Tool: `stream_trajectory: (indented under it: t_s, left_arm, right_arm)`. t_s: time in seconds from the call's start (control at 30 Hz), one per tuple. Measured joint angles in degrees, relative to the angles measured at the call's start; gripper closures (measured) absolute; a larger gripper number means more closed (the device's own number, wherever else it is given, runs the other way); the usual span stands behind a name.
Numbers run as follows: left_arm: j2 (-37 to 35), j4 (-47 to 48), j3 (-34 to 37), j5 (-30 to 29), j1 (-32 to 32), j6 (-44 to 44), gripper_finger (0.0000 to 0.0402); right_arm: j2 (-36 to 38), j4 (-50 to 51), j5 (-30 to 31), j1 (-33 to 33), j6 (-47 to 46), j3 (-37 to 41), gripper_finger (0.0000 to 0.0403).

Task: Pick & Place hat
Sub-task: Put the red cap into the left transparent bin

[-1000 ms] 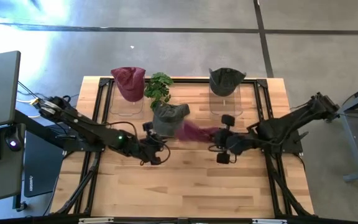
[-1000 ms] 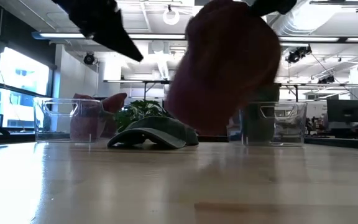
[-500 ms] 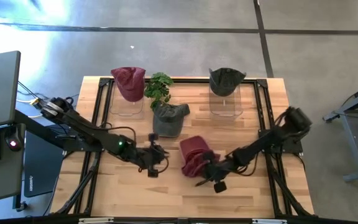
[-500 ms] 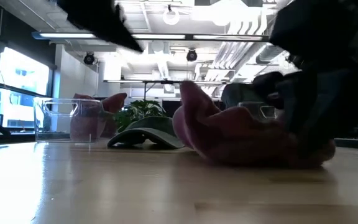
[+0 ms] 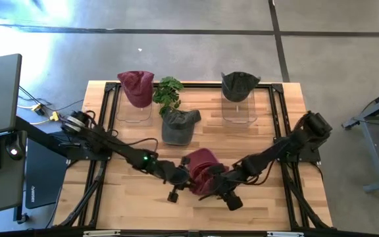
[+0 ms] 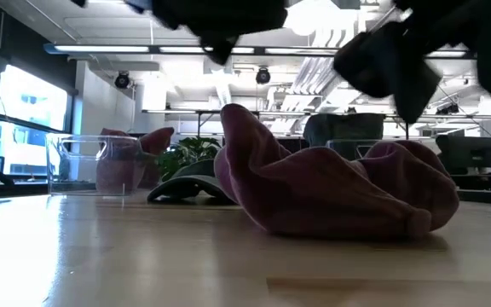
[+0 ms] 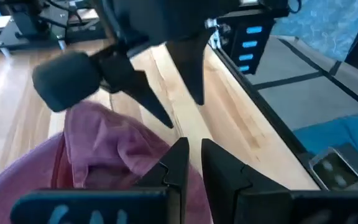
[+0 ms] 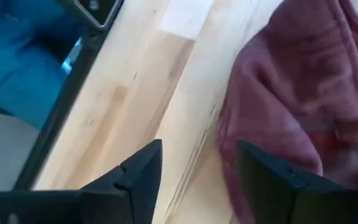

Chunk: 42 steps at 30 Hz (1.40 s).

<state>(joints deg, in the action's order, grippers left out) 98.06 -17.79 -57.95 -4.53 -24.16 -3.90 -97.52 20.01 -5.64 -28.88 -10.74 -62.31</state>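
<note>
We are resting the maroon hat (image 5: 201,172) on the desk (image 5: 130,194), right tool (image 5: 227,191) released, left tool (image 5: 179,186) clenched beside it.

Open-plan lab: exposed ceiling ducts (image 6: 331,64), distant desks (image 6: 476,183).

The maroon hat (image 8: 303,87) is cut off by the right wrist picture's edge.

The wooden tabletop (image 5: 137,197) carries a crumpled maroon hat (image 5: 201,172) near its front edge; a grey cap (image 5: 178,125) lies flat near the middle (brim toward the front edge); two clear stands (image 5: 134,110) at the back hold further hats.
</note>
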Motion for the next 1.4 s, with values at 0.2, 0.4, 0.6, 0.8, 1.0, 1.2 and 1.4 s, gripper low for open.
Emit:
stream_trajectory:
  t_s: [0.2,0.4,0.6,0.8,1.0,1.2,1.4]
  left_arm:
    - [7.47,6.12,-8.12,2.77,1.8,0.19,0.0396]
    - [12.37,18.48,-14.04,4.62,4.88,-3.0,0.0399]
    - [16.18,33.11,-15.58,7.02,8.32,-6.52,0.0401]
    - [13.16,38.08,-15.51,-0.79,8.8,-4.9,0.0401]
    - [9.7,33.55,-17.44,3.92,8.02,-3.14,0.0401]
    - [14.3,24.26,-17.41,6.97,7.46,-3.02,0.0401]
    - [18.82,23.56,-17.25,8.32,7.13,-6.47,0.0401]
  right_arm:
    - [7.3,0.92,14.65,-1.28,-11.01,5.38,0.0258]
    - [7.32,-10.72,21.39,-0.6,-20.06,16.53,0.0379]
    - [4.7,-15.75,9.93,-0.94,-20.12,22.9,0.0379]
    - [7.35,-12.9,16.94,-3.44,-14.62,21.22,0.04]
    - [8.89,-16.93,26.23,-3.18,-11.25,16.13,0.0396]
    - [7.13,-16.88,28.81,0.92,-16.17,16.35,0.0397]
    - [12.18,-15.58,13.34,0.44,-18.22,16.32,0.04]
